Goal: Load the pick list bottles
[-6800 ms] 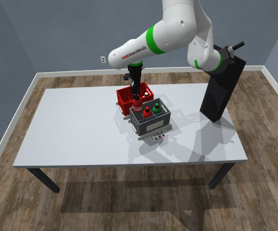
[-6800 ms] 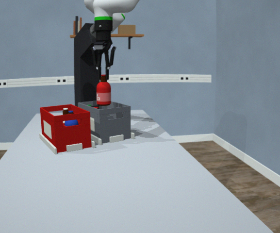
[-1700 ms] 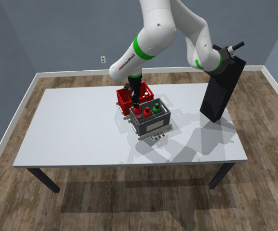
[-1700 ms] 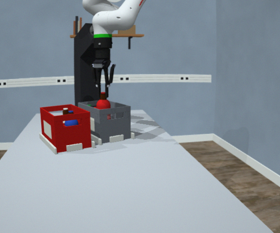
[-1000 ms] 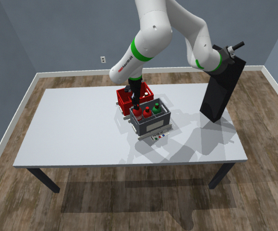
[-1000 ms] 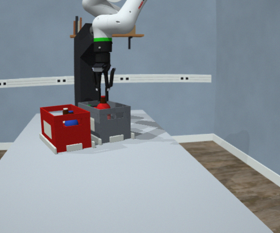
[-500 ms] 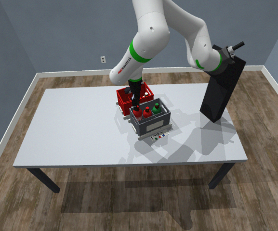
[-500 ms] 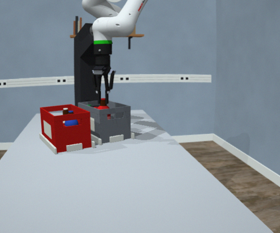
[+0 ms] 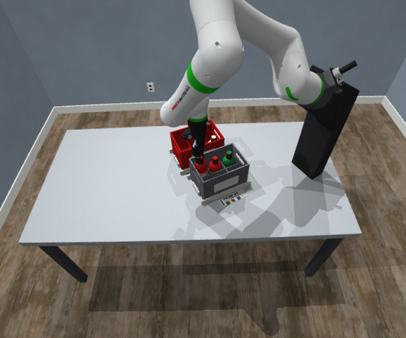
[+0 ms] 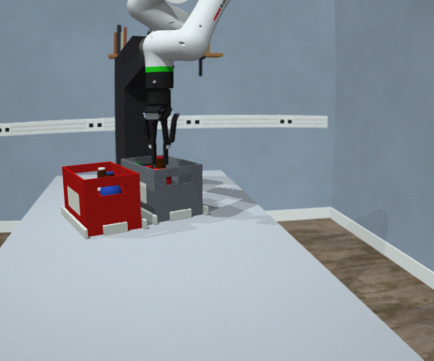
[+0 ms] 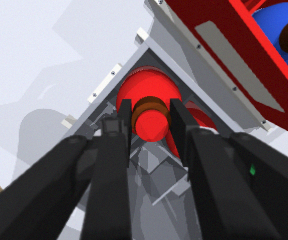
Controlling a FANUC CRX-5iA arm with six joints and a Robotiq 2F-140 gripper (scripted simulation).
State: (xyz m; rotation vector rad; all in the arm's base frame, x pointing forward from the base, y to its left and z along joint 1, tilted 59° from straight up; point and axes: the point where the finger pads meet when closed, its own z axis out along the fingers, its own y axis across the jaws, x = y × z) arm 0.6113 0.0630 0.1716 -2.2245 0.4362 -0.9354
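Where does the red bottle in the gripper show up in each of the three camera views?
Top: the red bottle is in the gray crate's back left cell, under the gripper.
Exterior: only its neck and red shoulder peek over the gray crate's rim, mid-left of frame.
Wrist: center frame, its red cap between the fingers.
Shared landmark: the red crate beside the gray one.
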